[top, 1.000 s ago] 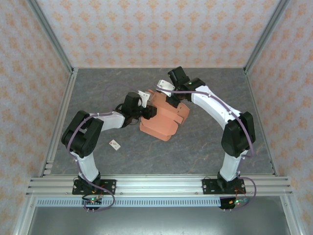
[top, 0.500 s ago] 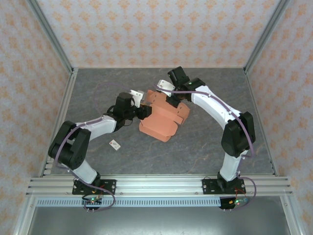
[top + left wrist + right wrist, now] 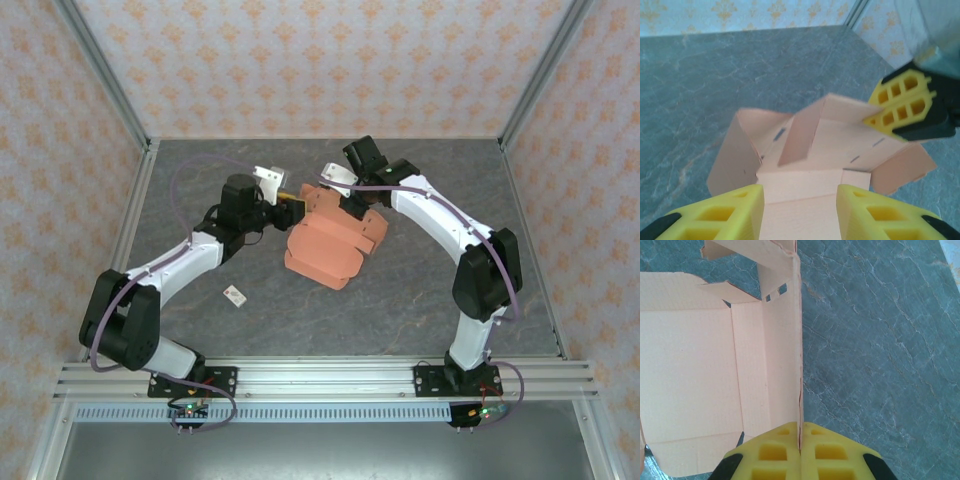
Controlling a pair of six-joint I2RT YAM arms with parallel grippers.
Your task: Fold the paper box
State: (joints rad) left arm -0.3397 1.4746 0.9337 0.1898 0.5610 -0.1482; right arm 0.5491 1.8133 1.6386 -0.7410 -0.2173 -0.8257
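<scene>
Four items are being listed, left to right.

1. Small white rectangular tag (image 3: 236,294) with a red mark: lying flat on the grey marbled table (image 3: 430,300), near and left of the box, well apart from it.

2. Left gripper (image 3: 291,199), black body with yellow ribbed fingers: reaching in from the left at the box's far-left edge. Its jaws are standing partly apart. In the left wrist view a flat cardboard panel is showing in the gap between them, and nothing is being pinched.

3. Salmon-orange thin cardboard paper box (image 3: 325,245): resting on the table between the two arms, around the middle of the surface. It is partly folded, with the base panel lying flat, several flaps tilting upward and one side wall standing upright.

4. Right gripper (image 3: 800,432), same yellow fingers: arching in from the right at the box's far-right side. Its jaws are pressing together on the top edge of the upright wall, holding it edge-on.
</scene>
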